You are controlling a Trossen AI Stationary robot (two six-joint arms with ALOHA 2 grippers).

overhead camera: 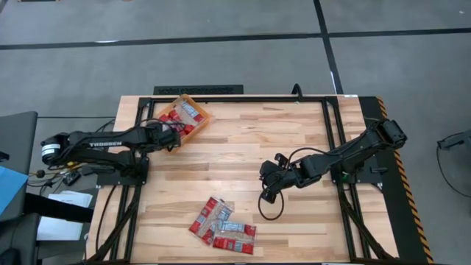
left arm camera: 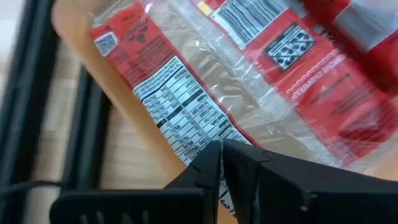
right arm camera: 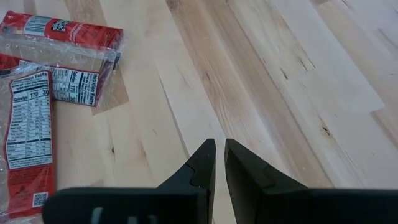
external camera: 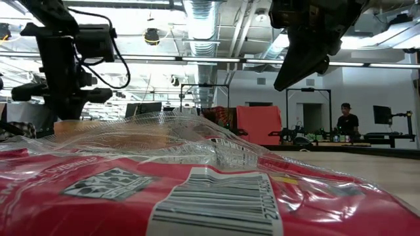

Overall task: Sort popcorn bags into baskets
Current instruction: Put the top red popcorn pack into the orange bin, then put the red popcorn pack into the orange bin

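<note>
The orange basket (overhead camera: 199, 122) sits at the table's far left and holds several red popcorn bags (overhead camera: 184, 112). In the left wrist view a bag with a nutrition label (left arm camera: 180, 112) lies flat inside the basket's wall (left arm camera: 74, 34). My left gripper (left arm camera: 221, 158) is shut, low over the near edge of the basket (overhead camera: 172, 137). A loose pile of two bags (overhead camera: 222, 227) lies flat on the wood near the table's near edge (right arm camera: 37, 93). My right gripper (right arm camera: 219, 155) is slightly open, above bare wood to the right of and beyond that pile (overhead camera: 266, 179). My left gripper points down at the label bag's end beside the basket wall (left arm camera: 205, 140). I cannot tell whether its shut fingertips touch the bag; the fingers themselves hide that spot.
Black frame rails (overhead camera: 330, 125) run along the table's far side and down both sides. Bare wood (overhead camera: 243, 147) lies between the basket and the pile. In the low view one bag (external camera: 197, 190) fills the foreground. A person (external camera: 346, 119) stands far off in the room.
</note>
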